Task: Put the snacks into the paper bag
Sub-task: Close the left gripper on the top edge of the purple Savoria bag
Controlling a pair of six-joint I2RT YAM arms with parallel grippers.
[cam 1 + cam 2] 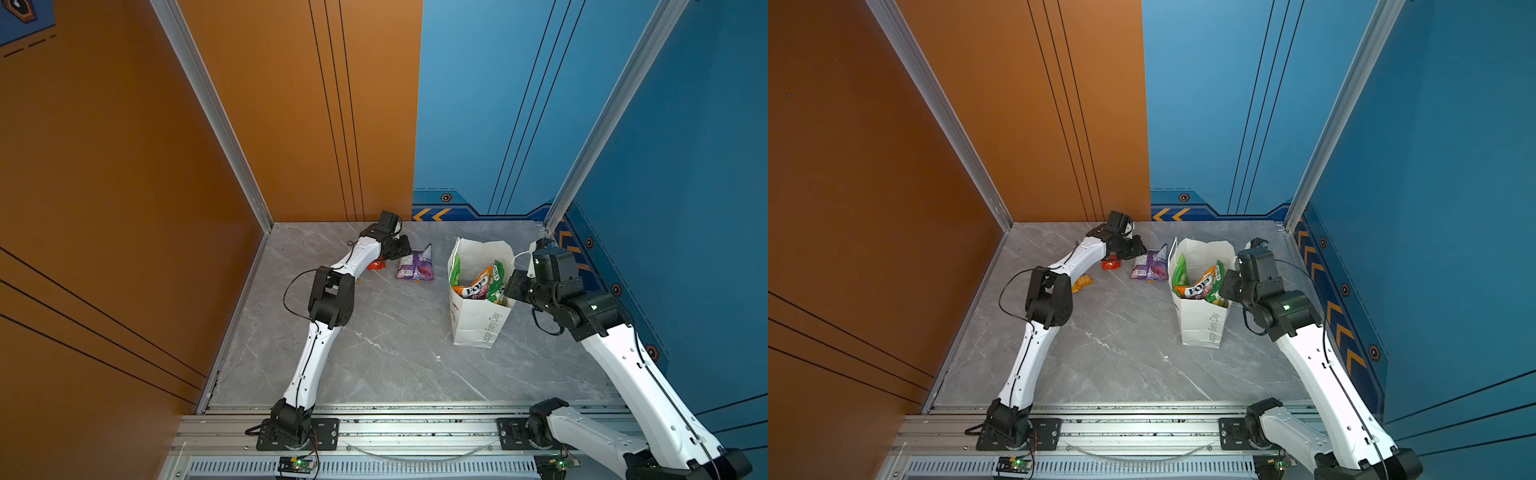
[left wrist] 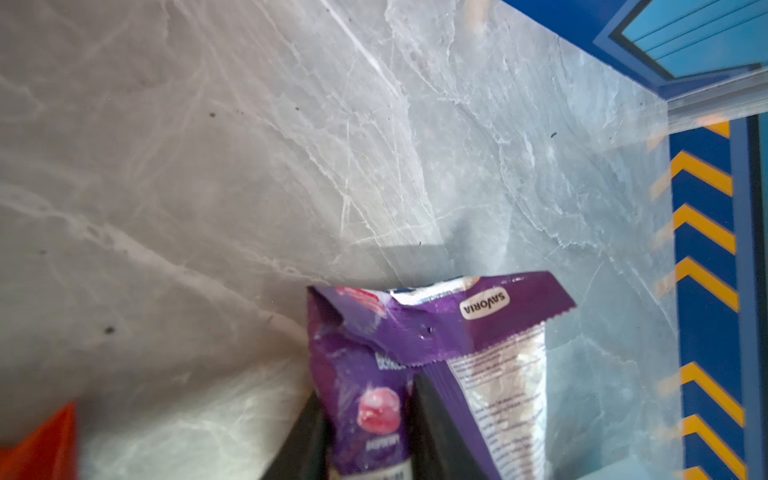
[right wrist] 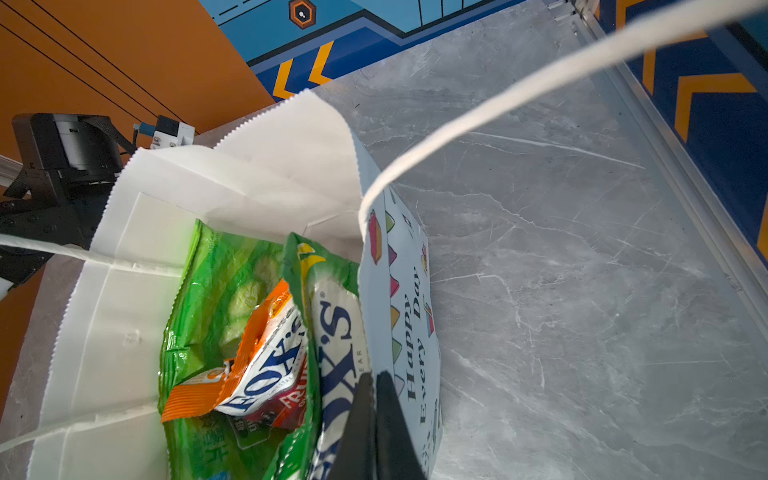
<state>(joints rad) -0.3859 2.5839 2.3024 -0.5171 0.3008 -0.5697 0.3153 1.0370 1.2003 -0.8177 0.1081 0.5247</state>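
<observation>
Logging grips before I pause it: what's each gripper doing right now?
Left gripper: closed on the glossy purple snack packet.
Right gripper: closed on the white paper gift bag's wall.

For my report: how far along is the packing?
Done: large green chip bag, orange FOX'S candy bag, green FOX'S candy bag inside white paper bag, gripped by right gripper. In hand: left gripper pinches one glossy purple packet. Remaining: small red packet, small orange packet.
</observation>
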